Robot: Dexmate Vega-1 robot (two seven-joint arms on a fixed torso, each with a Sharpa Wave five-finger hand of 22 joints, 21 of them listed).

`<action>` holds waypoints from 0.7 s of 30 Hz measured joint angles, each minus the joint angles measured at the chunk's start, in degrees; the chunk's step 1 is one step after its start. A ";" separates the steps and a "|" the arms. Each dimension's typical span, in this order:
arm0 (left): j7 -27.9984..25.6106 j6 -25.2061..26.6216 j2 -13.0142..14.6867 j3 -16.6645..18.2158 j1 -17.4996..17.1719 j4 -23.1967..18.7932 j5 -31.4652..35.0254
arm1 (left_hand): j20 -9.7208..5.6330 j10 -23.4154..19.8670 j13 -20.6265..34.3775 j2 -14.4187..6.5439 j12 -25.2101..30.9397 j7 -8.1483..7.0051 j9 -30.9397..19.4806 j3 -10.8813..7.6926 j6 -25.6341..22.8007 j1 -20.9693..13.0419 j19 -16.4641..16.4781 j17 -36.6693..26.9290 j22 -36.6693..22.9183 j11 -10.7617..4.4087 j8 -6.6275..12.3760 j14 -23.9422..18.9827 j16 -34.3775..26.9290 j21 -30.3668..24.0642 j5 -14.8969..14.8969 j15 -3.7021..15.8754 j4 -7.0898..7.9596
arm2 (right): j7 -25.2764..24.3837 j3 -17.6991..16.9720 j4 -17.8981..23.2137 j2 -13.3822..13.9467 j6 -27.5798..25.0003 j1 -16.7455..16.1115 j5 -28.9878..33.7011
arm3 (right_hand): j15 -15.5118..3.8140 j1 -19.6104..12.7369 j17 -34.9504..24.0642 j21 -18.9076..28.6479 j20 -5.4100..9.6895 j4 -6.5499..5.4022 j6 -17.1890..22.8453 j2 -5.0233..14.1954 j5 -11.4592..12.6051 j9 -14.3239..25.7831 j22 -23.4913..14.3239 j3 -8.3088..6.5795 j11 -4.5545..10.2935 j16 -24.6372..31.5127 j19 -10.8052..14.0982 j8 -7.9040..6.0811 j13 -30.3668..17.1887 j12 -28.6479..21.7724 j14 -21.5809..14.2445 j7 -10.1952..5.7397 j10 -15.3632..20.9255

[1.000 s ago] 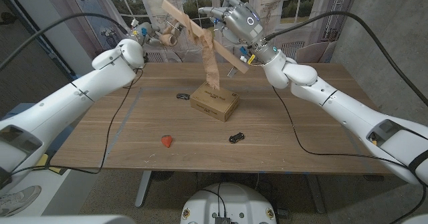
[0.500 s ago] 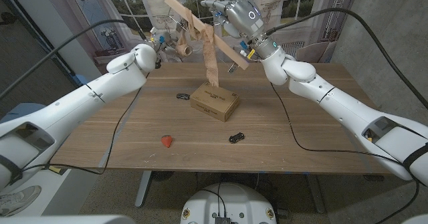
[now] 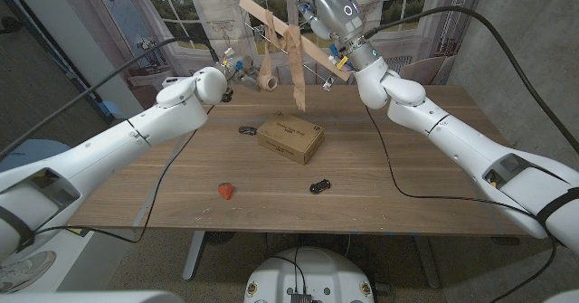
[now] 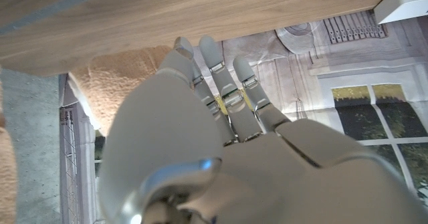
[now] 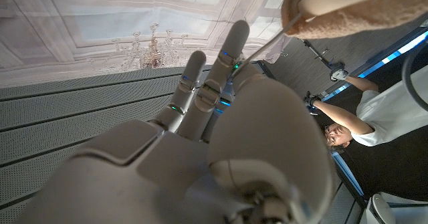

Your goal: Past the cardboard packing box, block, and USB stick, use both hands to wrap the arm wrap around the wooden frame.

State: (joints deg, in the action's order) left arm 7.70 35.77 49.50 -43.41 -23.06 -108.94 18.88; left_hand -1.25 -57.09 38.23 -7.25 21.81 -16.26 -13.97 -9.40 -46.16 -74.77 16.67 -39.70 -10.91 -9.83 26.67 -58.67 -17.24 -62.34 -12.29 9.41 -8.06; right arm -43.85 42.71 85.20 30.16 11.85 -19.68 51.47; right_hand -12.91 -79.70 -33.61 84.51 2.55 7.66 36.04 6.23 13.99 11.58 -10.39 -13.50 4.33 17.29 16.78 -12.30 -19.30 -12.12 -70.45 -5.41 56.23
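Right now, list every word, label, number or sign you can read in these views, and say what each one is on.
None can be read.
Box: dark printed marks on its top face, too small and blurred to read.
Frame, wrap, block and USB stick: no text visible.

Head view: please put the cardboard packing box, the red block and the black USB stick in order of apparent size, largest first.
1. cardboard packing box, clearly largest.
2 and 3. red block and black USB stick: both small and look alike in size, so no ranking between them.
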 measured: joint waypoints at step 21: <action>2.20 -3.85 1.03 1.51 -5.65 -9.78 8.64 | 0.01 -0.81 0.10 0.22 -0.40 0.01 0.50 -0.56 0.01 0.22 0.00 -0.27 -0.01 -0.20 -0.76 -0.51 0.39 -0.95 0.36 0.11 0.07 | 1.39 1.11 -4.27 -1.74 -6.04 1.78 -4.19 | 0.10 0.00 0.01 0.00 0.00 0.00 0.00 0.00 0.01 0.00 -0.09 0.00 0.00 0.00 0.00 0.00 0.00 -0.19 -0.10 0.00 0.00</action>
State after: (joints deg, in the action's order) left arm 9.90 31.91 50.54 -41.90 -28.71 -118.72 27.52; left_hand -1.24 -57.90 38.33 -7.03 21.41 -16.25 -13.47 -9.96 -46.16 -74.55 16.67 -39.97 -10.92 -10.03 25.91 -59.18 -16.86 -63.28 -11.93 9.52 -7.99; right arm -42.47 43.82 80.93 28.41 5.81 -17.91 47.28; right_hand -12.81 -79.70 -33.60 84.51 2.55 7.66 36.03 6.23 13.99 11.58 -10.48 -13.50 4.33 17.29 16.78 -12.30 -19.29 -12.30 -70.55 -5.41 56.23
